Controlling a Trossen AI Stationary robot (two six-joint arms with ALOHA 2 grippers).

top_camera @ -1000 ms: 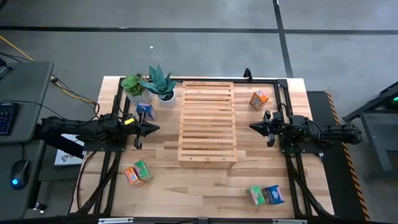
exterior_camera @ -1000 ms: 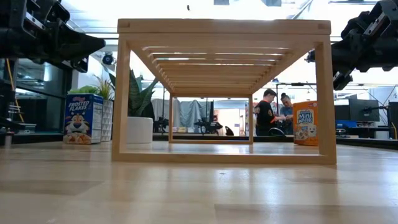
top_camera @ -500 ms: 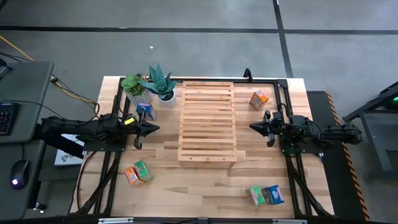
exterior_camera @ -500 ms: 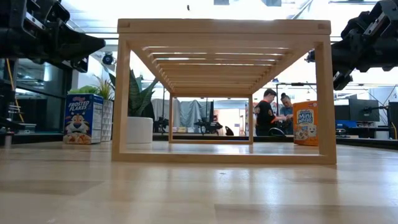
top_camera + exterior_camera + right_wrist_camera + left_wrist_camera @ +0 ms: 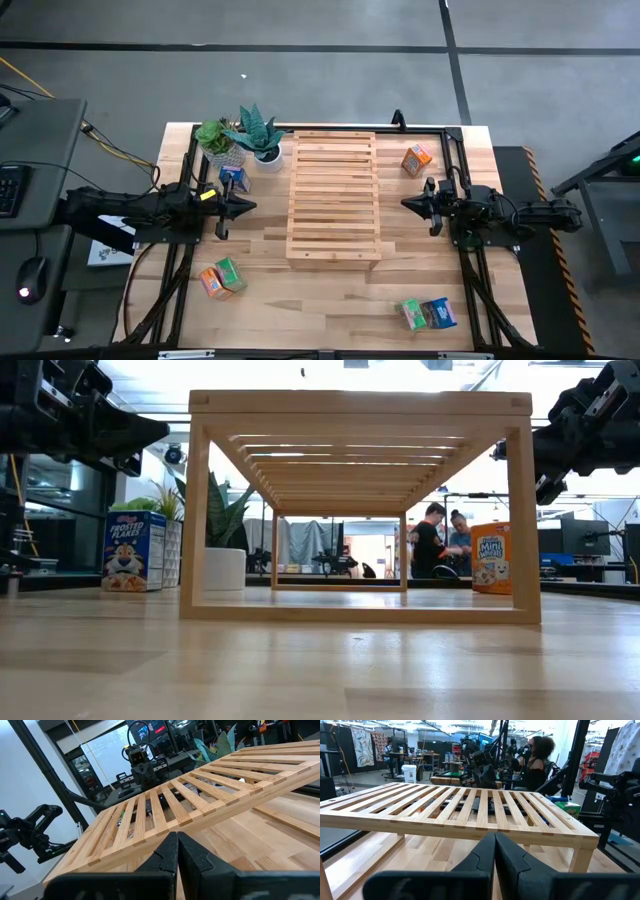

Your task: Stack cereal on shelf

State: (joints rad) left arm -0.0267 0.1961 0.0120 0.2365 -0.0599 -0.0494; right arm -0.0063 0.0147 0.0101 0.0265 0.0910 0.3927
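Beside the slatted shelf [image 5: 333,197], two potted plants [image 5: 243,138] stand on the wooden table [image 5: 330,295]; left gripper [image 5: 247,207] and right gripper [image 5: 407,203] clenched, empty.

The slatted wooden shelf [image 5: 360,510] stands in the middle of the table [image 5: 320,660], seen end-on, its top slats running away toward the room. At 9 o'clock of it a blue Frosted Flakes box [image 5: 134,551] stands upright beside a white-potted plant [image 5: 224,540]. At 3 o'clock an orange Mini-Wheats box [image 5: 490,558] stands just behind the shelf's right post. Dark arms hang at 10 and 2 o'clock. Two people [image 5: 440,540] sit far behind.
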